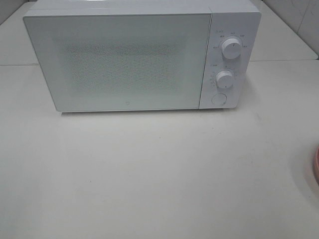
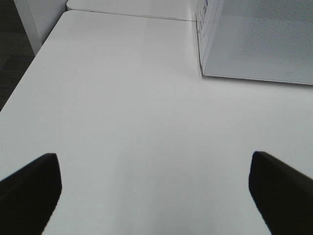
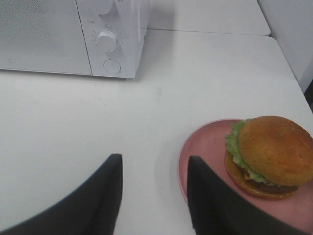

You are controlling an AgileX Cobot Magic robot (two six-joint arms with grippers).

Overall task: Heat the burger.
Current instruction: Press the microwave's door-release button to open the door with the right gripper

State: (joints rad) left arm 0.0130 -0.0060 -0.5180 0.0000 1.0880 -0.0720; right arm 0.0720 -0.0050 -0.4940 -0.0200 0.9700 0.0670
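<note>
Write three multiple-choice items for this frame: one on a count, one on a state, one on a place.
1. Rotary knobs on the white box-shaped microwave: A) one B) two C) four.
2. The microwave's door is: A) shut B) ajar C) wide open.
3. The golden-bun burger with green lettuce rests: A) inside the microwave B) on the round pink plate C) on the bare table.
Answers: B, an upper knob and a lower knob sit above a round button; A, the door lies flush with the front; B, the right wrist view shows it on the plate.
</note>
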